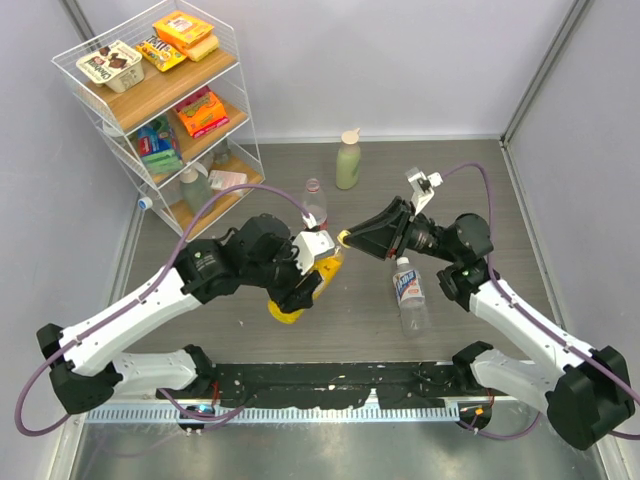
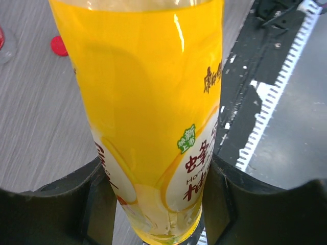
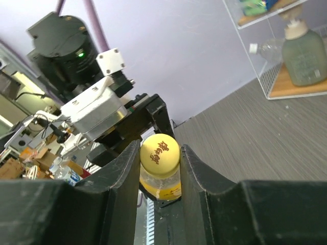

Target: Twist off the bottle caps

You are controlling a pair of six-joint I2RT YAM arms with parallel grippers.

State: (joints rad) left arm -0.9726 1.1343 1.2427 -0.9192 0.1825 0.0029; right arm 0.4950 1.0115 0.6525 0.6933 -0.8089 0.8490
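Note:
My left gripper (image 1: 300, 287) is shut on the body of a yellow drink bottle (image 2: 148, 102) and holds it tilted over the table, neck toward the right arm. My right gripper (image 3: 160, 164) is shut on that bottle's yellow cap (image 3: 159, 153); both fingers press its sides. In the top view the cap (image 1: 344, 238) sits at the right fingertips. A loose red cap (image 2: 59, 46) lies on the table beside a clear bottle (image 1: 314, 205). A clear blue-labelled bottle (image 1: 409, 292) lies right of centre with its pale white cap (image 1: 403, 263) on.
A pale green bottle with a beige cap (image 1: 348, 160) stands at the back. A white wire shelf rack (image 1: 160, 100) with snacks fills the back left. A black strip (image 1: 340, 378) runs along the near table edge between the arm bases.

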